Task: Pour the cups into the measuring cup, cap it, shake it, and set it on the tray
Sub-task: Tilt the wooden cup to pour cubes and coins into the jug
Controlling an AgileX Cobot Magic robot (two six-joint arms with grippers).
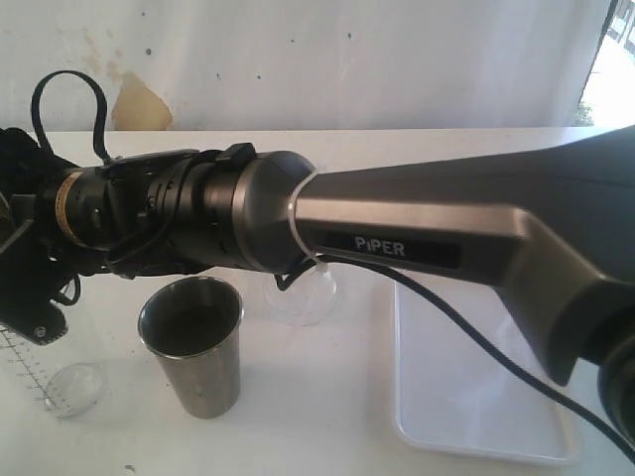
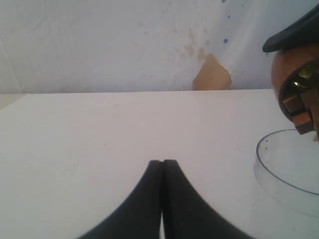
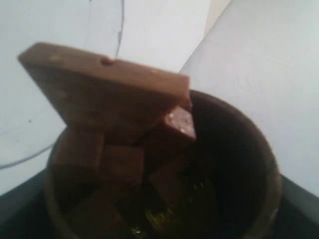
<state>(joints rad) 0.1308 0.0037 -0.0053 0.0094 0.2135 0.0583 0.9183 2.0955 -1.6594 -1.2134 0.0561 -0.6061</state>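
My right gripper (image 1: 35, 297) reaches across to the far left and is shut on the brown wooden cup (image 3: 239, 144), which is tipped and full of brown blocks (image 3: 114, 94). The cup (image 2: 294, 64) hangs tilted just above the rim of the clear measuring cup (image 2: 286, 164), whose graduation marks show at the lower left (image 1: 35, 372). The steel tumbler (image 1: 193, 342) stands upright beside it. My left gripper (image 2: 163, 163) is shut on nothing, high over bare table to one side of the measuring cup. The white tray (image 1: 476, 397) lies at the right.
A frosted plastic cup (image 1: 303, 293) stands behind the right arm (image 1: 417, 223), which spans the table above the tumbler. A white wall with a torn brown patch (image 2: 212, 74) backs the table.
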